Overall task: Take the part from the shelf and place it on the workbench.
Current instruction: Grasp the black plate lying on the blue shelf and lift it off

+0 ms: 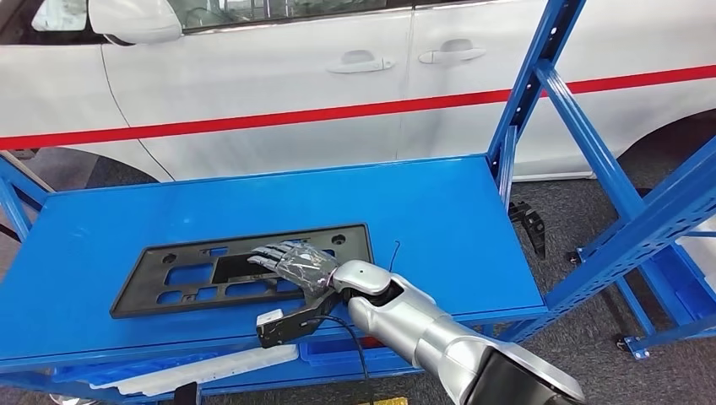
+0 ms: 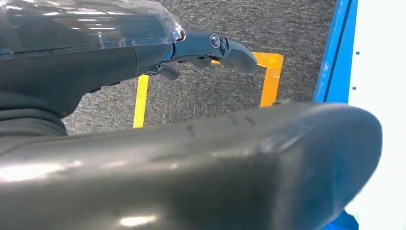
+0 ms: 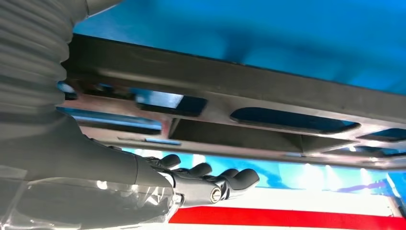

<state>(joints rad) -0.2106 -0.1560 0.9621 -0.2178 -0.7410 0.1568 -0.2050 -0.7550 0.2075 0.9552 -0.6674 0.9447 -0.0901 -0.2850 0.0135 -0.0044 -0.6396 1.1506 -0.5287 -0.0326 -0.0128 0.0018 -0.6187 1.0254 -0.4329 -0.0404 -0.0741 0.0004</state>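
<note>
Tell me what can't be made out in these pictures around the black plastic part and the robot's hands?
- Head view: the right hand lies over the black part, hiding part of its right half; whether the fingers press it or hover cannot be told.
- Right wrist view: the part is cut off by the picture's edges.
- Left wrist view: the left hand fills the frame, its big thumb blurred, hiding much of the floor.
- Head view: the shelf hides what lies below it.
</note>
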